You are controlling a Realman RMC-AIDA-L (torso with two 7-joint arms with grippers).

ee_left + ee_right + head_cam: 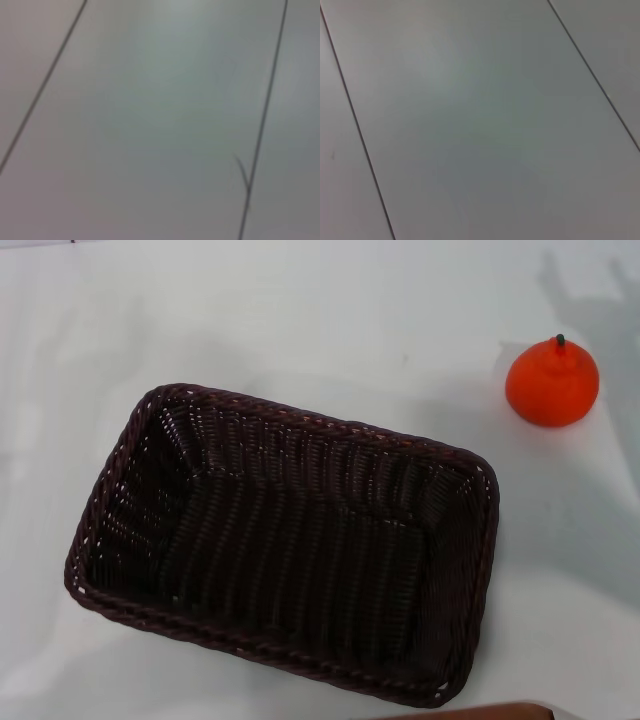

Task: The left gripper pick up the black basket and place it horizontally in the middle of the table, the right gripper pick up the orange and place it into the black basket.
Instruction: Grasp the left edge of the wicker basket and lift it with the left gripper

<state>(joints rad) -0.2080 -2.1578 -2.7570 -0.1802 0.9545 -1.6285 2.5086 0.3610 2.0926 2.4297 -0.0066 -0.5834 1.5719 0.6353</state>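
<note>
So neither gripper shows up in any view right now. Both wrist cameras just see pale panels with thin dark seams, so we can't tell whether either gripper is released or clenched. Nothing is being held as far as we can see.

The basket sits on the white surface, empty, open side up. It's skewed, with its long axis running diagonally instead of straight across, so we'd say the "place it horizontally" part isn't done yet. The orange is well apart from the basket, off beyond the basket's far right corner, stem up, nothing touching it.

What could go wrong from here, in our opinion:

- The basket's sides slope and the rim is a fat braid. If the left gripper bites only the braid on one short end, we'd expect the basket to tip or swing as it lifts, and land just as crooked.
- Dragging it round rather than lifting could shove it toward the orange, and a round fruit will roll off.
- The orange looks glossy and hard. An off-centre pinch from the right gripper could squirt it sideways, away from the basket.
- Dropping it in from high up might bounce it off the woven floor, or nudge the basket out of line again.
</note>
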